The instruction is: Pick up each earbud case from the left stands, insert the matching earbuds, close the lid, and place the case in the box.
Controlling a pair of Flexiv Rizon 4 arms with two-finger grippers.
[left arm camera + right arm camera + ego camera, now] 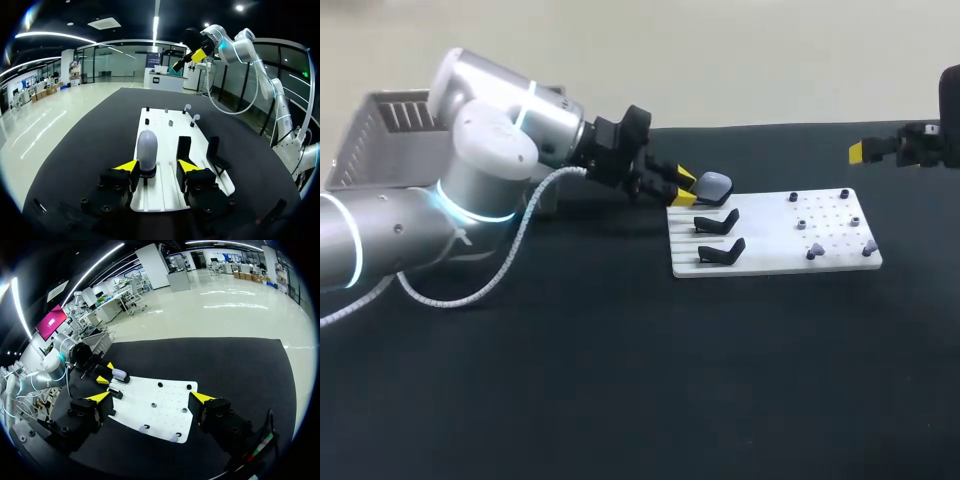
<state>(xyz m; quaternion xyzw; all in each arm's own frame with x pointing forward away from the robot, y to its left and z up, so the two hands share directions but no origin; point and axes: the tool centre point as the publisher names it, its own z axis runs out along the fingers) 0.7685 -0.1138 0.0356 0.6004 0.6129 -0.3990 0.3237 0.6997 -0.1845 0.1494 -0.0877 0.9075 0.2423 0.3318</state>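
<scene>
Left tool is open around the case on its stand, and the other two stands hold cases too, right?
Not quite: the left tool is open around the case, but the other two stands are empty, as the head view shows.

L gripper (686, 188) just by grey earbud case (716, 184) at white board (770, 248) corner, R gripper (865, 152) well apart

You see a pale grey-lavender earbud case (716, 184) beside black stands (718, 221) on a plain white board (770, 238). The table (620, 380) is black. Your left arm (480, 145) is silver with glowing cyan rings. The left gripper (684, 188) is black with yellow tips. The box (370, 140) is grey.
</scene>
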